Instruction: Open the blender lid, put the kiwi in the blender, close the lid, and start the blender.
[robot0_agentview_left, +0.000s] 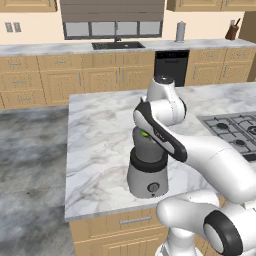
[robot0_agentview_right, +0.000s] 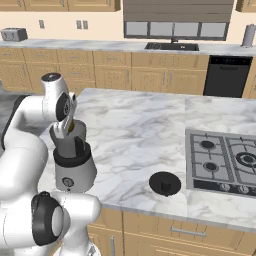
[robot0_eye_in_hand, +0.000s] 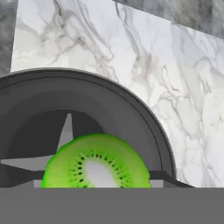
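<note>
One kiwi (robot0_eye_in_hand: 96, 162) hangs in the jaws' grasp over the open blender (robot0_agentview_left: 147, 170), which stands near the worktop (robot0_agentview_right: 135, 130) front edge. Beside the stove (robot0_agentview_right: 225, 160), the blender lid (robot0_agentview_right: 165, 183) lies well apart, with bare marble between.

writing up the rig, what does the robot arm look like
A glossy white arm of rounded tube segments with dark grey to black joint rings and a black strip along one link. The hand is white with dark parts. No cables are visible.
</note>
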